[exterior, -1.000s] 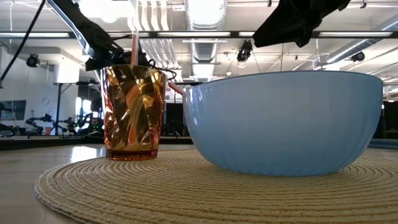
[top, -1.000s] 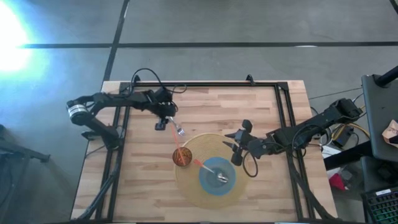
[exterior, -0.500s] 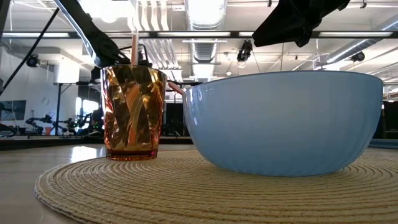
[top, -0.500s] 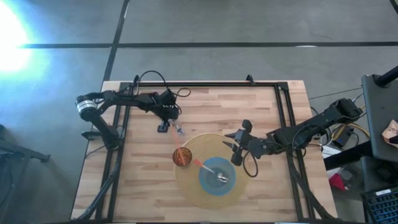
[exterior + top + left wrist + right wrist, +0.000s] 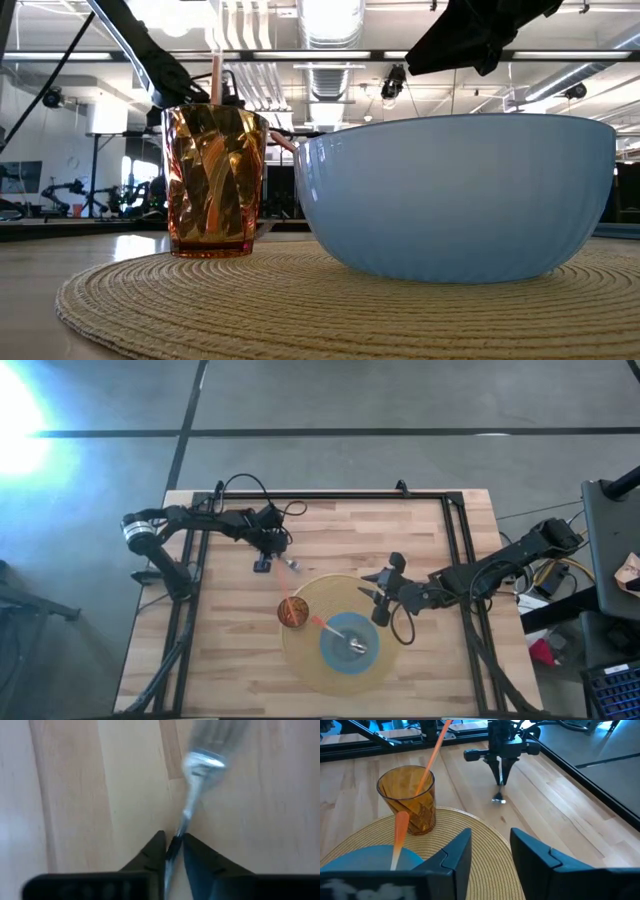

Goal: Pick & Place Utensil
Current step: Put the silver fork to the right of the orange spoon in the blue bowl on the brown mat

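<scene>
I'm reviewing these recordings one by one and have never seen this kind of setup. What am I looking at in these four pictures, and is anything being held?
These are two robot arms at a wooden table, each ending in a two-finger gripper. The high view looks straight down; the low view sits at table height; the other two come from cameras on each wrist. On the table lies a round woven placemat carrying a blue bowl and an amber glass. An orange utensil stands in the glass, another leans in the bowl, and the bowl also holds a metal one. The left gripper is closing on a metal fork, lying flat on bare wood beyond the mat. The right gripper waits open and empty over the mat by the bowl.
</scene>
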### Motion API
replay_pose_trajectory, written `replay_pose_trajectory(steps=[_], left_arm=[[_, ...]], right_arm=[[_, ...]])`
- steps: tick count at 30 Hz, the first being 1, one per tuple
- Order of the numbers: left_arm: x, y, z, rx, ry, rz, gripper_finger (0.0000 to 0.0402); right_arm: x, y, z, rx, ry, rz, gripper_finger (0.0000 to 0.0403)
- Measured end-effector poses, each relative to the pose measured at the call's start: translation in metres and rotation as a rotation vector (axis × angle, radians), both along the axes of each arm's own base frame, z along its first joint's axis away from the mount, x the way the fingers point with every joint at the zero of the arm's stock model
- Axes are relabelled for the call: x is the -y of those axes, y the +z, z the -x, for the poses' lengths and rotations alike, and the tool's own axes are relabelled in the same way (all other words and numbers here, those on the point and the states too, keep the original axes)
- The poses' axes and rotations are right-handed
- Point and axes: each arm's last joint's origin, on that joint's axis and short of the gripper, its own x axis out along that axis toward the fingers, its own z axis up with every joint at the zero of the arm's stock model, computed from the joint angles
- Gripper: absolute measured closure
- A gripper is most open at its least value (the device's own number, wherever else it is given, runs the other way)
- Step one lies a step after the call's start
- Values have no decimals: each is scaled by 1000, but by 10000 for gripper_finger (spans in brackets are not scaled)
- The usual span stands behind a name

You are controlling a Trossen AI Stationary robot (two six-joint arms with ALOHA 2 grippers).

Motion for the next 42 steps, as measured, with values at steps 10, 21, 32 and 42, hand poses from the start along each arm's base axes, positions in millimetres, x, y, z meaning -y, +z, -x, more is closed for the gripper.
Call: replay_pose_trajectory(steps=[10, 21, 32, 42], left_arm=[[0, -1, 2, -22, 10, -2, 389], [3, 7, 8, -54, 59, 0, 396], [10, 48, 26, -64, 119, -125, 396], [18, 93, 44, 48, 211, -269, 395]], right_arm=[[0, 0, 0, 0, -1, 0, 276], [0, 0, 0, -1, -1, 0, 273], [0, 0, 0, -3, 0, 1, 280], [1, 4, 2, 11, -1, 0, 262]])
